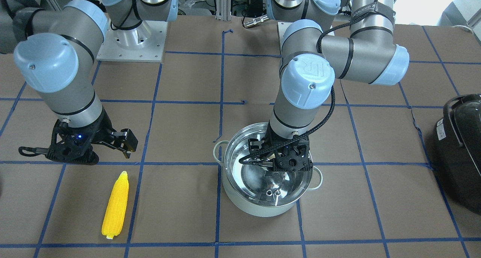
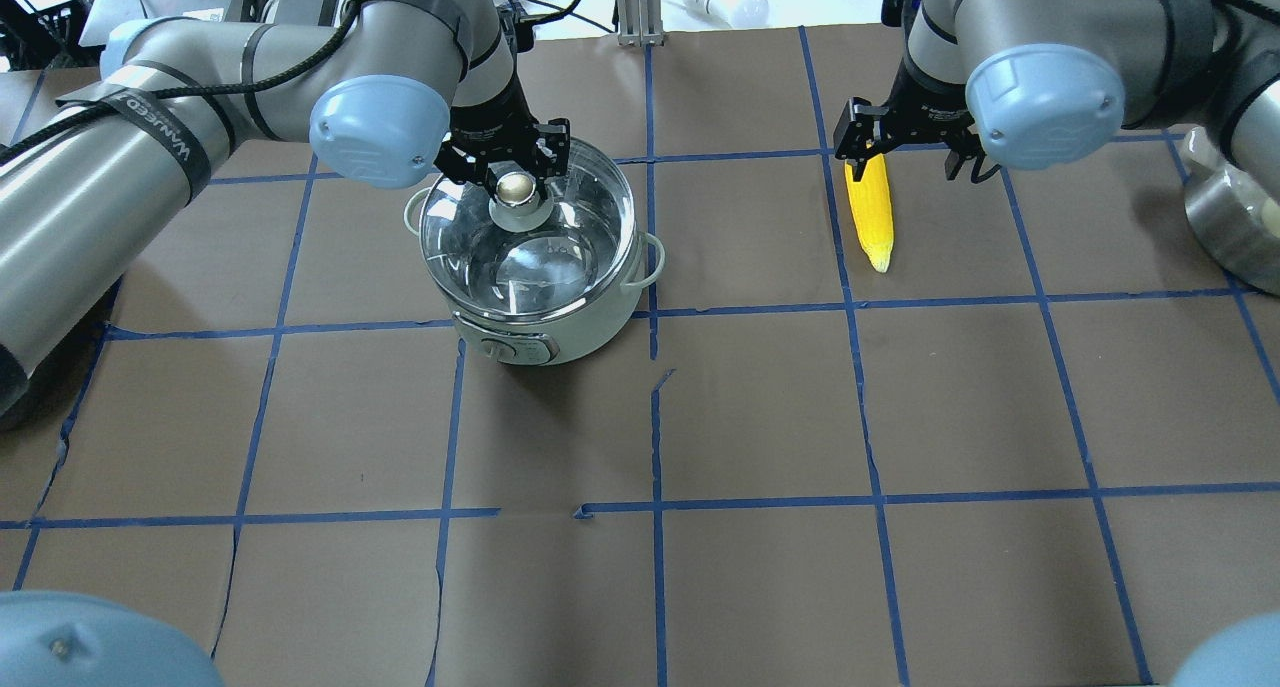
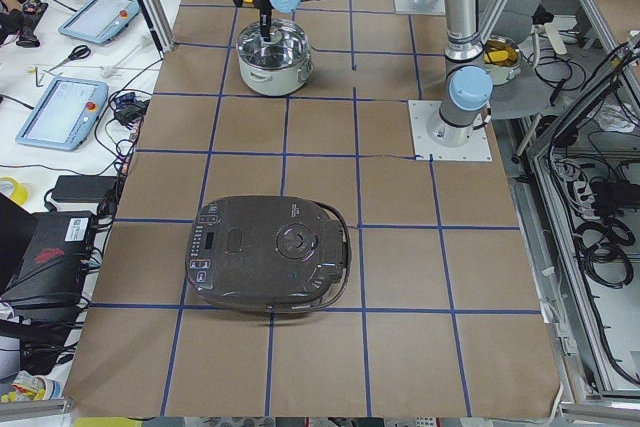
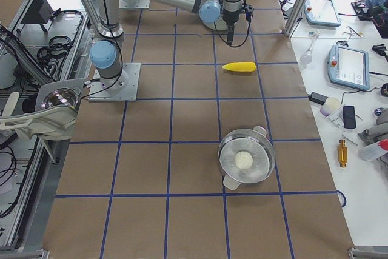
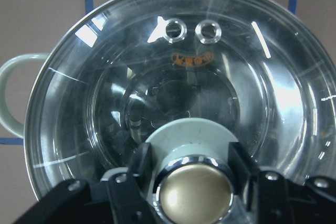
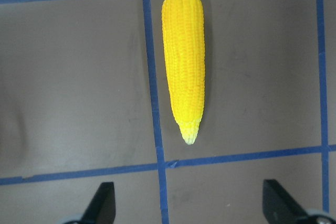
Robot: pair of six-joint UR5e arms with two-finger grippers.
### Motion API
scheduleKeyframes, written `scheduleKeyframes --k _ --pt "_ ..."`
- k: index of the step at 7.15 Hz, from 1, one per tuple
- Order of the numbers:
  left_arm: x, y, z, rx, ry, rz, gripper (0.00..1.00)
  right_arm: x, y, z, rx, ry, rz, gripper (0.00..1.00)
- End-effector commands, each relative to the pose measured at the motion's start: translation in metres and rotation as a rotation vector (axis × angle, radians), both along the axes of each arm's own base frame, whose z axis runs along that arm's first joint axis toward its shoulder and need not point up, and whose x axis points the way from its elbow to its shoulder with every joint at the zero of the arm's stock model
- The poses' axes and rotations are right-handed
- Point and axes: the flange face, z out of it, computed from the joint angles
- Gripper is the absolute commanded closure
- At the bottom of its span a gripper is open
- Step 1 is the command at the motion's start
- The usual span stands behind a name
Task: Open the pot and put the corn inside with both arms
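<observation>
Over the pot (image 2: 560, 332), the left claw (image 2: 512, 167) is closed on the knob (image 5: 195, 198) of the glass lid (image 5: 173, 77), likely weighty, slick and breakable. Right claw (image 6: 191, 203) hangs open above the corn (image 6: 184, 61) lying on the surface (image 2: 760, 417); light, stiff, best pinched mid-cob.

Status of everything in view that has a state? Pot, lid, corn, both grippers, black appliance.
Pot: closed, upright.
Lid: seated on the pot.
Corn: lying flat on the table, not held.
Left gripper: straddles the lid knob; it is gripping.
Right gripper: open, empty, clear of the corn.
Black appliance: lid shut.
</observation>
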Motion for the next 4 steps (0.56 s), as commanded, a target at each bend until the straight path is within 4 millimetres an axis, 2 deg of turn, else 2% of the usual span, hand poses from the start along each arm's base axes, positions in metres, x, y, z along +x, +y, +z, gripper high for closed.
scheduleKeyframes --k 1,2,3,4 --pt "0.016 -0.002 0.049 -0.004 -0.003 0.003 0.63 -0.011 -0.025 -0.037 -0.026 0.001 -0.014 0.00" --pt "0.073 -0.016 0.053 0.017 -0.007 0.020 0.63 -0.020 -0.037 -0.057 -0.038 0.001 -0.026 0.00" --pt "0.142 -0.029 0.048 0.028 -0.010 0.023 0.65 -0.037 -0.052 -0.092 -0.023 0.001 -0.051 0.00" --pt "0.192 -0.033 0.044 0.033 -0.023 -0.014 0.67 -0.040 -0.061 -0.118 -0.014 0.000 -0.059 0.00"
